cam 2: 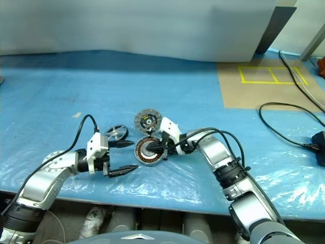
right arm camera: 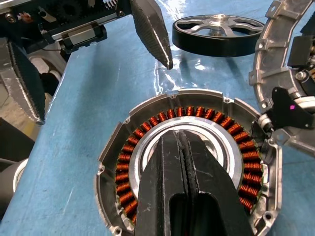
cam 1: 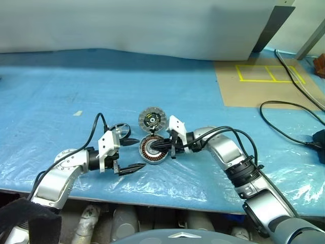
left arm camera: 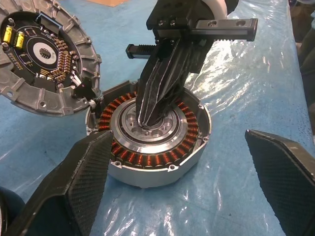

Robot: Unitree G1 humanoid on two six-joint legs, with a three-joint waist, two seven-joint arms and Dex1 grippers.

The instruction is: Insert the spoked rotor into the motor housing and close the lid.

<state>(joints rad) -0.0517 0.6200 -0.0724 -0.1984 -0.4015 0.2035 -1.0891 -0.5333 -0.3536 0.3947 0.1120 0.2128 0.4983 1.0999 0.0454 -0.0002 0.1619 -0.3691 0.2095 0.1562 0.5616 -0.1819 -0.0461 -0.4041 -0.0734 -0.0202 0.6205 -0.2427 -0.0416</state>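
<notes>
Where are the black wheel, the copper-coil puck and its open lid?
spoked rotor (right arm camera: 218, 32), right wrist view, on its spokes.
motor housing (left arm camera: 147, 160), left wrist view, on its copper windings.
lid (left arm camera: 42, 51), left wrist view, on its inner face.

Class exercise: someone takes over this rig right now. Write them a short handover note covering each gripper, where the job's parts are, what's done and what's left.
Left gripper: open, empty, beside the housing.
Right gripper: shut, tips pressed into the housing's centre, holding nothing.
Rotor: on the blue sheet behind the left gripper, not yet inserted.
Lid: hinged open, ribbed face showing.
Done: housing open, steadied.
Left: pick up rotor, seat it, close lid.
</notes>
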